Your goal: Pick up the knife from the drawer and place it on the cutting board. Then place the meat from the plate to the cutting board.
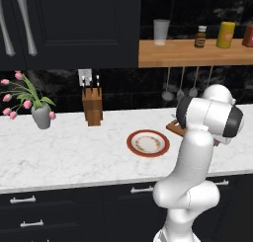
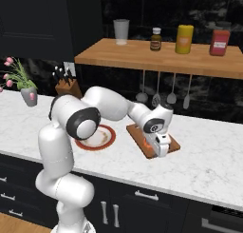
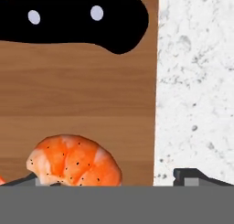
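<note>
In the hand view the tool (image 3: 109, 178) stands released with fingers spread over the cutting board (image 3: 77, 104), the meat (image 3: 73, 161) lying at lower left and the knife (image 3: 68, 17) handle across the top, white bench (image 3: 196, 81) at right.

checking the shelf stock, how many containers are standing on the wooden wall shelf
4, in a row along the light wooden wall shelf: a clear glass cup at the left end, then a small brown bottle, a yellow canister, and a red jar at the right.
</note>
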